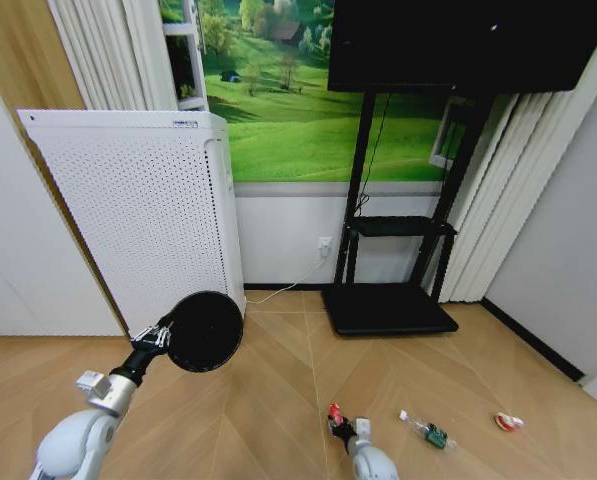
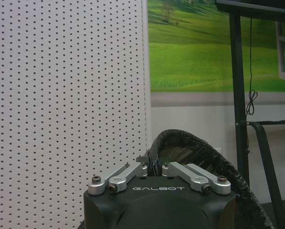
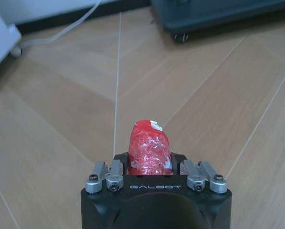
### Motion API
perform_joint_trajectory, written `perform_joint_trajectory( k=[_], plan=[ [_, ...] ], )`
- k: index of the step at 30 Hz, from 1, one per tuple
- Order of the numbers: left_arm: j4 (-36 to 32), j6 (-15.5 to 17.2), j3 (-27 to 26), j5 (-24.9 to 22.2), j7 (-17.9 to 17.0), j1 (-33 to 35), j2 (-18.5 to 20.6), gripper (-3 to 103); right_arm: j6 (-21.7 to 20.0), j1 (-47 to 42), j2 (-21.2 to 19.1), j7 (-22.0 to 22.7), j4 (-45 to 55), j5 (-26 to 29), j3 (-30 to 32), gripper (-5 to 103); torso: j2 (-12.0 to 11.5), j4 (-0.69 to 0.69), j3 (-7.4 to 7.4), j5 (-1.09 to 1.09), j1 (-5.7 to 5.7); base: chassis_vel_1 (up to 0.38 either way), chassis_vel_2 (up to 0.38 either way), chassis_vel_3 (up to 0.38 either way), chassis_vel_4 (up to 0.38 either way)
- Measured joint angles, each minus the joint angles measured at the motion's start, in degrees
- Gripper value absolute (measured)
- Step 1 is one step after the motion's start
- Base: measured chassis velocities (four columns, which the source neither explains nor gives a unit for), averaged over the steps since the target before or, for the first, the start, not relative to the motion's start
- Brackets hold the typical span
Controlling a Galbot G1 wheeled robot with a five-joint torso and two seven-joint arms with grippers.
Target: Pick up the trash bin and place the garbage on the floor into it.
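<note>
The left gripper (image 1: 164, 333) is raised above the floor (image 1: 278, 400) in front of the white perforated appliance (image 1: 138, 220), with its jaws clamped on the rim of the trash bin (image 1: 205, 331). The bin hangs tipped on its side, its round black face turned toward the head camera. In the left wrist view the left gripper (image 2: 154, 168) pinches the mesh rim of the trash bin (image 2: 199, 162) between its closed fingers, the appliance's dotted panel (image 2: 66, 95) close beside it.

The right gripper (image 1: 340, 424) is low over the floor near the bottom edge of the head view, its jaws closed around the red can-like item (image 1: 334, 413). The right wrist view shows the right gripper (image 3: 151, 164) squeezing the crumpled red item (image 3: 149, 150) from both sides, its far end sticking out over the parquet (image 3: 61, 119). Whether the item touches the floor cannot be told.

The clear small bottle (image 1: 427, 431) with a green label lies on the floor just beyond the right gripper's outer side, and the red-white scrap (image 1: 509, 422) lies farther out toward the right-hand wall. The black TV-stand base (image 1: 388, 308) sits well behind them against the back wall. Open parquet stretches between the bin and the right gripper. Most of the right arm is cut off by the frame edge.
</note>
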Motion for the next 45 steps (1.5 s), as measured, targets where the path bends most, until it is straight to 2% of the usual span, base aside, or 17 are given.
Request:
perform_joint_trajectory(
  k=[4, 6, 8, 11, 14, 17, 26, 31, 32, 36, 40, 42, 45],
  plan=[
    [3.06, -0.31, 1.79, -0.32, 0.28, -2.45, -0.47, 7, -0.21, 0.72, -0.66, 0.33, 4.35, 3.32, 1.26, 46, 0.0, 0.0, 0.0, 0.0, 0.0, 0.0, 0.0, 0.0, 0.0],
    [4.47, -0.33, 2.49, -0.55, 0.35, -3.46, -0.75, 7, -0.65, 1.32, -1.09, 0.42, 6.17, 4.81, 1.36, 46, 0.0, 0.05, 0.0, 0.02, 0.0, 0.0, 0.0, 0.0, 0.0],
    [8.79, -0.3, 6.22, -1.07, 0.26, -7.33, -1.54, 7, -1.97, 1.75, -2.14, 0.68, 12.23, 8.61, 2.17, 46, -0.01, 0.04, 0.01, 0.01, 0.0, 0.0, 0.0, 0.0, 0.0],
    [11.05, -0.09, 8.7, -1.44, -0.16, -9.29, -2.32, 7, -2.75, 1.75, -2.6, 0.97, 15.69, 10.41, 2.59, 46, 0.0, 0.02, 0.0, 0.02, 0.0, 0.0, 0.0, 0.0, 0.0],
    [14.93, 0.27, 13.79, -0.41, -1.69, -13.06, -5.53, 7, -4.82, 1.72, -3.48, 2.14, 22.89, 13.45, 3.14, 46, 0.0, -0.02, 0.0, 0.0, 0.0, 0.0, 0.0, 0.0, 0.0],
    [14.92, 0.4, 16.28, 1.22, -3.78, -13.96, -7.32, 7, -5.57, 1.72, -4.01, 2.5, 25.41, 14.15, 3.06, 46, -0.01, -0.01, 0.0, 0.0, 0.01, 0.0, 0.0, 0.0, 0.0],
    [16.17, 0.24, 18.67, 1.53, -4.67, -14.31, -7.68, 7, -5.6, 1.82, -5.02, 1.92, 29.06, 16.61, 1.97, 46, -0.01, 0.03, 0.0, 0.01, 0.01, 0.0, 0.0, 0.0, 0.0],
    [17.18, 0.95, 20.17, -0.55, -5.93, -14.82, -7.74, 7, -5.46, 2.31, -6.24, 1.7, 32.86, 19.98, 1.37, 46, 0.0, 0.03, 0.0, 0.01, 0.01, 0.0, 0.0, 0.0, 0.0],
    [18.51, 1.41, 21.87, -1.79, -7.39, -15.75, -8.33, 7, -5.41, 2.54, -7.61, 1.06, 36.14, 21.18, 1.06, 46, 0.0, 0.03, 0.0, -0.01, 0.01, 0.0, 0.0, 0.0, 0.0],
    [21.01, 2.88, 25.96, -5.14, -10.15, -17.88, -11.12, 7, -5.24, 2.01, -10.44, -1.32, 39.48, 20.73, 0.07, 46, 0.0, 0.01, 0.0, 0.0, 0.01, 0.0, 0.0, 0.0, 0.0],
    [22.15, 3.35, 28.67, -6.18, -10.99, -18.82, -13.0, 7, -5.2, 1.53, -11.11, -2.24, 39.75, 20.53, -0.51, 46, 0.0, 0.0, 0.0, 0.01, 0.01, 0.0, 0.0, 0.0, 0.0],
    [22.75, 3.74, 32.28, -6.61, -11.68, -19.44, -14.49, 7, -5.13, 1.38, -11.03, -2.74, 39.18, 19.94, -1.22, 46, 0.0, 0.0, 0.0, 0.01, 0.0, 0.0, 0.0, 0.0, 0.0],
    [22.78, 3.84, 33.81, -6.67, -12.0, -19.61, -14.89, 7, -4.98, 1.4, -10.87, -3.0, 38.57, 19.31, -1.64, 46, 0.0, 0.0, 0.0, 0.01, 0.01, 0.0, 0.0, 0.0, 0.0]
  ],
)
